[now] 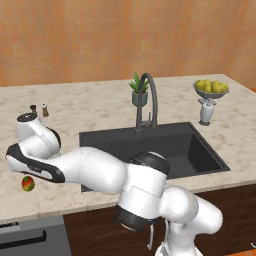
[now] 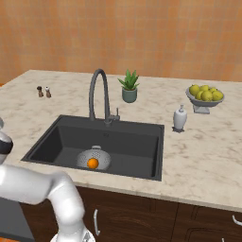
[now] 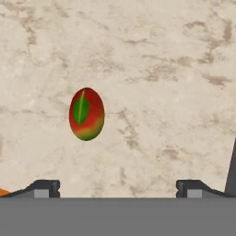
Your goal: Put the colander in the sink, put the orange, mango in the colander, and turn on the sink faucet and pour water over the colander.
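Note:
The mango (image 3: 86, 114), red with green and yellow, lies on the marble counter, and the left base view has the mango (image 1: 28, 183) near the front edge, left of the sink (image 1: 192, 145). My gripper (image 3: 117, 190) hovers over it, open, fingertips (image 3: 46, 187) wide apart with nothing between them. The arm stretches left across the counter. The grey colander (image 2: 101, 154) sits in the black sink (image 2: 137, 142) with the orange (image 2: 93, 163) inside it. Behind the basin stands the dark gooseneck faucet (image 2: 99, 92); no water runs from the faucet (image 1: 149, 100).
At the back right, a pedestal bowl of yellow-green fruits (image 2: 204, 94) stands with a white soap dispenser (image 2: 179, 118) in front of it. A potted plant (image 2: 129, 87) sits behind the faucet. Two small shakers (image 1: 40, 110) stand at the back left.

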You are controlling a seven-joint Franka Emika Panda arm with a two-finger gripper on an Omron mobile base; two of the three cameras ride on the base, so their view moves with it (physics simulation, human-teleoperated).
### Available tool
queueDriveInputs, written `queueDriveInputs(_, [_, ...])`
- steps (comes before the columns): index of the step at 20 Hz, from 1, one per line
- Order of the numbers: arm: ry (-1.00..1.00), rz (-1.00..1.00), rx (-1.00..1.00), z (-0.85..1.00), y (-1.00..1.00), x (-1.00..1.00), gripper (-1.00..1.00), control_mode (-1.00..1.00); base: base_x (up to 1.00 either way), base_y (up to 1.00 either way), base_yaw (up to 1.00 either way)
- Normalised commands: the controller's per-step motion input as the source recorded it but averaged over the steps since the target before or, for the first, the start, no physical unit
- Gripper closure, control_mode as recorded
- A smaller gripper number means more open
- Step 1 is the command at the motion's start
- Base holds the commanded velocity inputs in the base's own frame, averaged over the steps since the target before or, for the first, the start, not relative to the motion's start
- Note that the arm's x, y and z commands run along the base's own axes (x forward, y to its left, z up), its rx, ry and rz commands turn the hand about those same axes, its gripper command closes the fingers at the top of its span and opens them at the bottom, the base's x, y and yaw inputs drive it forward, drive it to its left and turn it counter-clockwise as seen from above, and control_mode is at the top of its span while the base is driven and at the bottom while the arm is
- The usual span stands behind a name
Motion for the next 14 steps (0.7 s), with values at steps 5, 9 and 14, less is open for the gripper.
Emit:
queueDriveInputs(5, [0.07, 0.0, 0.0, -0.14, 0.3, 0.14, -1.0, -1.0, 0.0, 0.0, 0.0])
queueDriveInputs(9, [0.07, 0.0, 0.0, -0.23, 0.12, 0.01, -1.0, -1.0, 0.0, 0.0, 0.0])
queueDriveInputs(14, [0.0, 0.0, -0.01, -0.47, 0.17, 0.08, -1.0, -1.0, 0.0, 0.0, 0.0])
